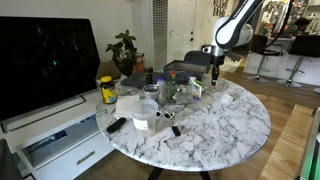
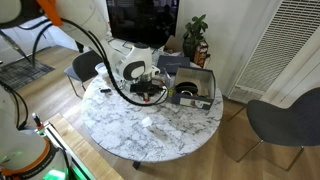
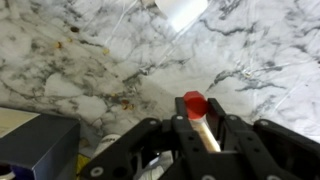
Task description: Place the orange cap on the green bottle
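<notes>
Between the jaws, orange cap (image 3: 195,103) held by its tan stem (image 3: 206,136), base hidden, marble table (image 3: 90,60) beyond.

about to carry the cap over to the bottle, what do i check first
1. orange cap gripped: ok, it sits between the fingers of the gripper.
2. green bottle under the gripper: not ok, the wrist view shows only marble table, a dark box and white objects.
3. bottle upright, neck open: cannot tell, too small.
4. room around the bottle: not ok, cups stand close by.
</notes>
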You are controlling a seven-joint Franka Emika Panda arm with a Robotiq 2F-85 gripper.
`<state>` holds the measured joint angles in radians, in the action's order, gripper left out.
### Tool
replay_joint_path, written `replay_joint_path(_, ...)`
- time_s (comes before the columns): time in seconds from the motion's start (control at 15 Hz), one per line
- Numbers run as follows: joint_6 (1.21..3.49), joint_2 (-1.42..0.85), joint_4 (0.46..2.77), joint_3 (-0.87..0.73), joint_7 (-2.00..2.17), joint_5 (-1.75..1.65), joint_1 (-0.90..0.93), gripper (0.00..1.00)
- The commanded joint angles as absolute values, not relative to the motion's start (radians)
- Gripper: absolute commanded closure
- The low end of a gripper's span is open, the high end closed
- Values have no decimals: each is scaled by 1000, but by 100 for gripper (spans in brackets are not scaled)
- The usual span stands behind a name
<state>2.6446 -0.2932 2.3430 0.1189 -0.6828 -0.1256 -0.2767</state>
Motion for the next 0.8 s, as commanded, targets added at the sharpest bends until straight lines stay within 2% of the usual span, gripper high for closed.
replay_joint_path(0.0, 2495, -86, 2408, 76, -656, -185, -171, 93)
replay_joint_path(0.33, 2340, 65, 2342, 86, -708, -195, -55, 93)
replay_joint_path(0.73, 2332, 19, 2210, 106, -827, -174, 67, 93)
